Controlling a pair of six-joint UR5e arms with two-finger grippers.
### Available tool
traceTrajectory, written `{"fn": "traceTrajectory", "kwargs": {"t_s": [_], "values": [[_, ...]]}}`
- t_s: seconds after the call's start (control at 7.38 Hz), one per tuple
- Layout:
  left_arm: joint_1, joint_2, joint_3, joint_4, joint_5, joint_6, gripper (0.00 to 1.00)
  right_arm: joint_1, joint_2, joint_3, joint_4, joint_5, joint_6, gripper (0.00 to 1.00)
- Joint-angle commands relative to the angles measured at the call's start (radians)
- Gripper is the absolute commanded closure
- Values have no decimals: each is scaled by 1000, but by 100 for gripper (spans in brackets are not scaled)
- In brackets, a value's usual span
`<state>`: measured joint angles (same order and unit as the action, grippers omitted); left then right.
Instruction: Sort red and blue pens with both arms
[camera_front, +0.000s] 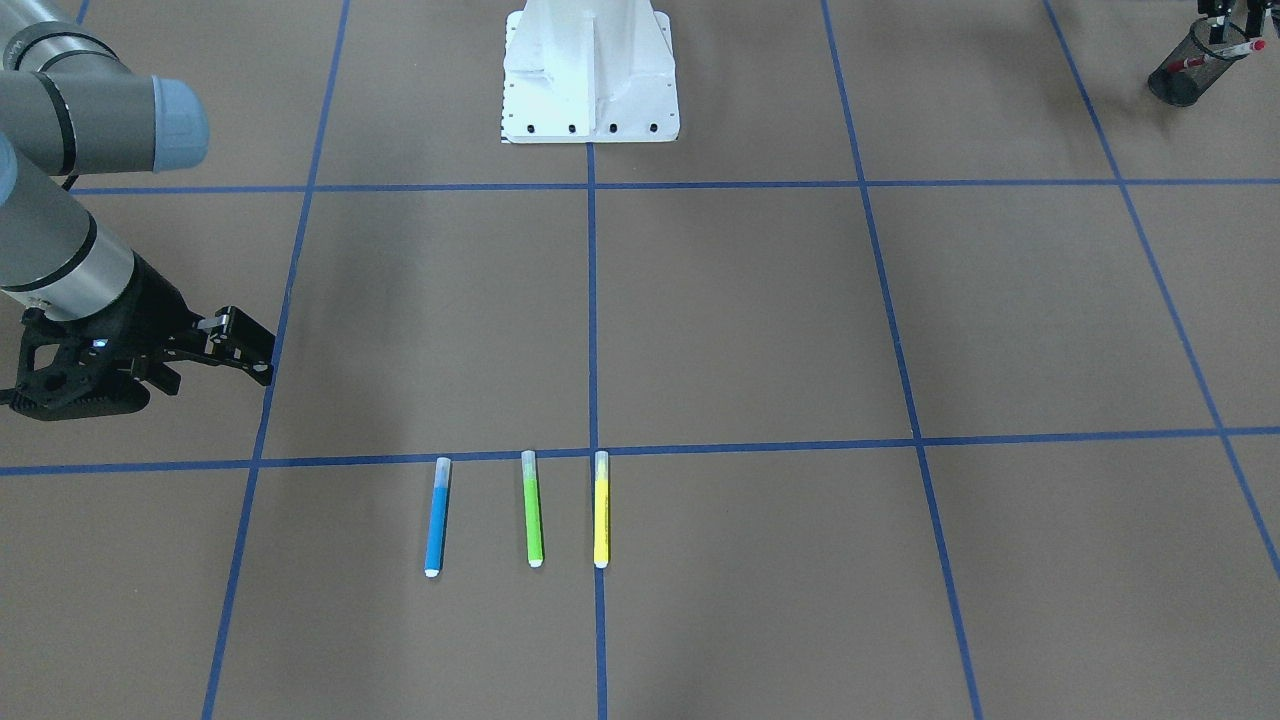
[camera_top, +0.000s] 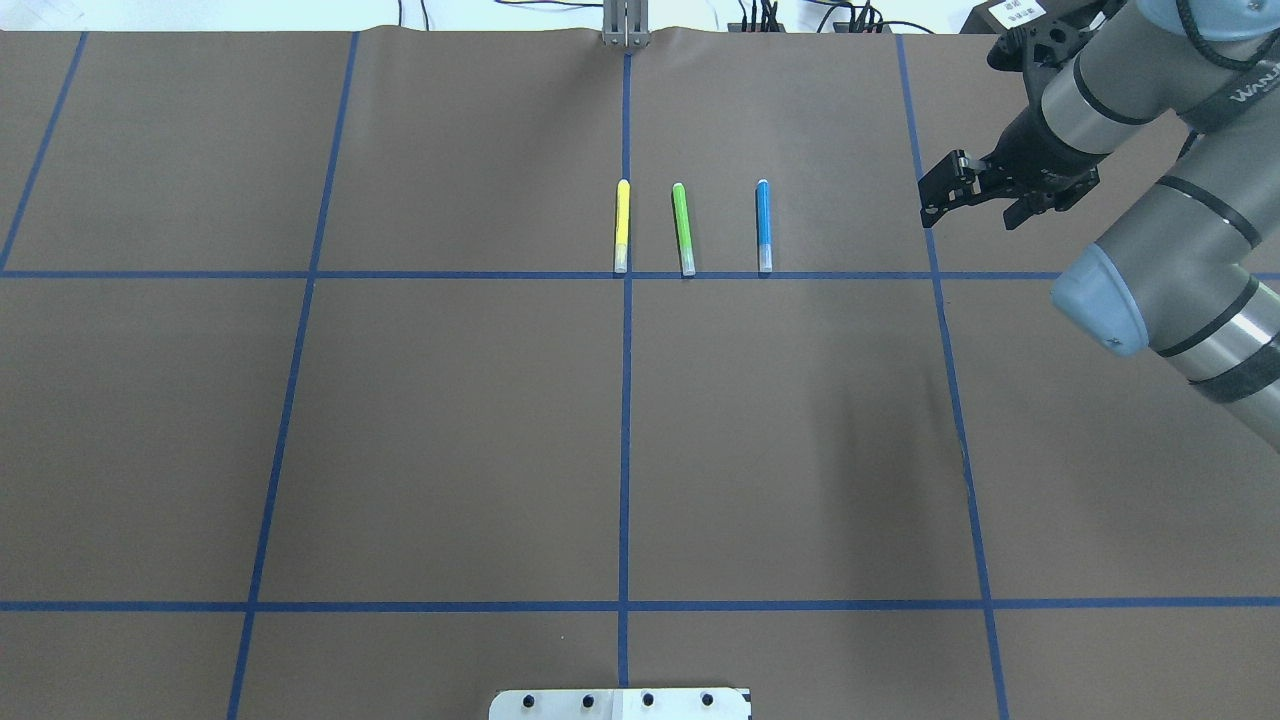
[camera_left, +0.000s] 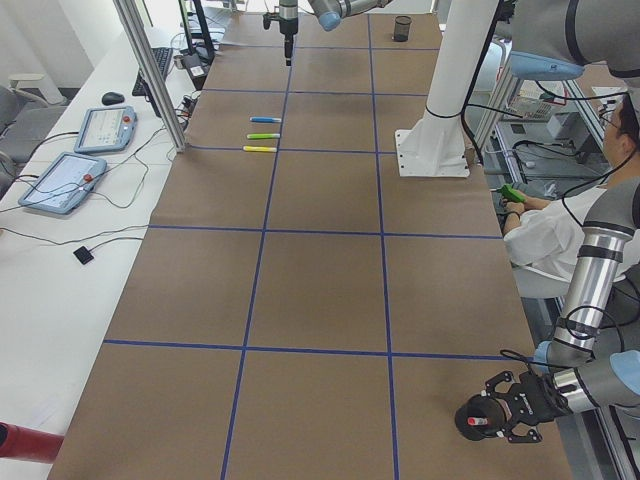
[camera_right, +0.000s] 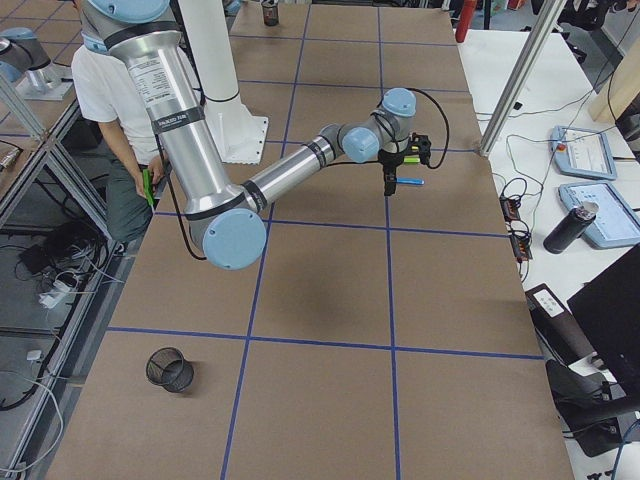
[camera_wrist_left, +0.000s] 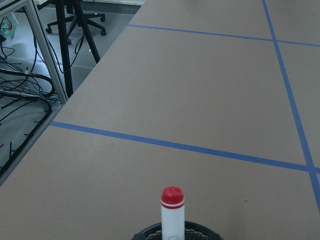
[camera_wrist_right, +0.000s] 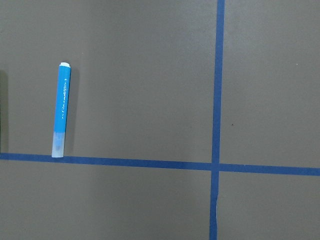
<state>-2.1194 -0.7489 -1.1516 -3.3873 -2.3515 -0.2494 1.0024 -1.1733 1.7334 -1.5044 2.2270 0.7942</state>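
At the robot's left end of the table, the red-capped marker (camera_wrist_left: 172, 212) leans in the black mesh cup (camera_front: 1185, 80) beneath the left gripper (camera_front: 1222, 12), whose fingers are partly open, while the right gripper (camera_top: 938, 195), fingers spread and empty, hangs near the blue pen (camera_top: 763, 225) lying on the brown table cover, likely to pick it up next.

Open tabletop (camera_top: 850, 235) between right gripper (camera_top: 932, 197) and blue pen (camera_top: 763, 226); green pen (camera_top: 683, 229) beside.
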Motion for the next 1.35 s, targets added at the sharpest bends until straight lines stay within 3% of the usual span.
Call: {"fn": "traceTrajectory", "kwargs": {"t_s": [0.0, 0.27, 0.54, 0.81, 1.22], "values": [[-1, -4, -25, 52, -11, 2, 12, -10, 3, 0, 1, -9, 22, 0], [-1, -13, -144, 190, -15, 1, 12, -16, 3, -2, 1, -13, 23, 0], [-23, -134, -157, 297, -15, 1, 12, -22, 3, -8, 7, -15, 23, 0], [-70, -306, -203, 515, -20, 1, 12, -37, 4, -17, 15, -39, 34, 0], [62, -429, -318, 835, -17, -10, 12, -63, 157, -180, 30, -87, 88, 1]]}}
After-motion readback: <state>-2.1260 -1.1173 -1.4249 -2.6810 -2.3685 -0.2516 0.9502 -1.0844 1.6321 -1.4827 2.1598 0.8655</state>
